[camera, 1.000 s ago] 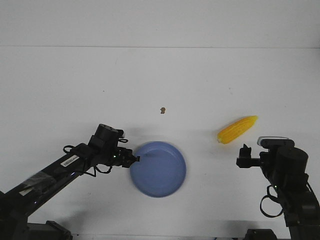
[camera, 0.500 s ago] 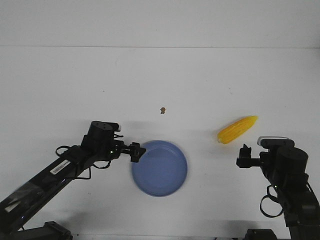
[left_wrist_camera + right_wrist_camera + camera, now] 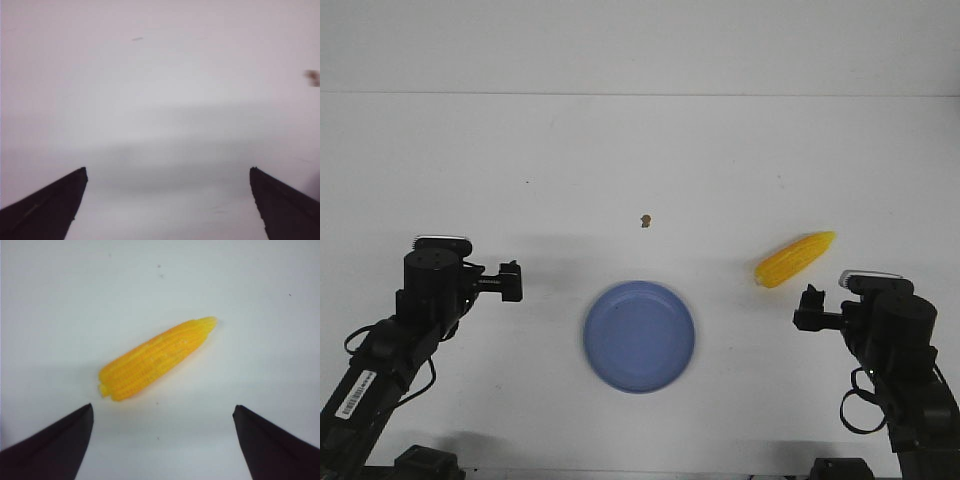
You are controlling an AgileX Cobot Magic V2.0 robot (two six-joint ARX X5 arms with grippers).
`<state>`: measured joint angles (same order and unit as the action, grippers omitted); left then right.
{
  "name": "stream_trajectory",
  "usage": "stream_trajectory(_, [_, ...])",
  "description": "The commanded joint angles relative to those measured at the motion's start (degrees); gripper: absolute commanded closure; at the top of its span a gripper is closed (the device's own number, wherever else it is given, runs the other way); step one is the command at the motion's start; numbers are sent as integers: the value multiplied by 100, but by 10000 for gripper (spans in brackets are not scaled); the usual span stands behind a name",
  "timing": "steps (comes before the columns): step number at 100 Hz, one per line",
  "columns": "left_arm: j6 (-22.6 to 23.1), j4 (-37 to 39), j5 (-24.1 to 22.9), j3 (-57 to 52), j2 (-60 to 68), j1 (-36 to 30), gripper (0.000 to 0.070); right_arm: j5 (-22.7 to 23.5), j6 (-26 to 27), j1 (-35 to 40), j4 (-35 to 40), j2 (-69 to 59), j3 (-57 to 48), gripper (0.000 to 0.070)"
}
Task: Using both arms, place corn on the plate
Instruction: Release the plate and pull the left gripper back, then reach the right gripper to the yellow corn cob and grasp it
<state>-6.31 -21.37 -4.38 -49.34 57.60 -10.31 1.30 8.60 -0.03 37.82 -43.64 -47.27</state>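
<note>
White table (image 3: 640,150) carried everything. On it the corn (image 3: 795,259) lay untouched, well apart from the empty plate (image 3: 639,336). Right hand (image 3: 162,440) was spread wide near the corn, left hand (image 3: 167,200) also wide, holding nothing. Grasping and placing remained.

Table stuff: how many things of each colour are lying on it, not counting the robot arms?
Yellow: 1, the corn.
Blue: 1, the plate.
Brown: 1, a tiny speck.
Total: 3 things on the white table.
</note>
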Motion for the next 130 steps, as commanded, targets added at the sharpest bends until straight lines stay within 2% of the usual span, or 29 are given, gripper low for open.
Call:
stream_trajectory(1, [81,79,-2,-76,-17,74,33,-22,566,7,-197,-192,-70,108])
stream_trajectory(25, [66,149,2,-76,-26,90,33,-15,1475,7,-1250,-1521,-70,108])
stream_trajectory(44, [66,149,11,-76,-26,90,33,24,1869,0,-1971,-2605,-70,107])
stream_trajectory(72, [66,146,11,-76,-26,90,33,61,2162,-7,-2804,-3759,-72,108])
stream_trajectory(99, [66,146,11,-76,-26,90,33,223,2210,-4,-2990,-4380,-72,114])
stream_trajectory(102, [66,146,11,-76,-26,90,33,234,2208,-4,-2988,-4413,-72,139])
stream_trajectory(105, [66,146,11,-76,-26,90,33,247,2208,-4,-2994,-4441,-72,199])
stream_trajectory(114, [66,146,11,-76,-26,90,33,365,2203,-4,-3021,-4459,-72,502])
stream_trajectory(117, [66,146,11,-76,-26,90,33,409,2203,-4,-3053,-4459,-72,576])
stream_trajectory(120, [66,146,11,-76,-26,90,33,481,2192,-2,-3082,-4444,-72,606])
stream_trajectory(130, [68,146,11,-76,-26,90,33,778,2092,46,-3185,-4304,-74,607])
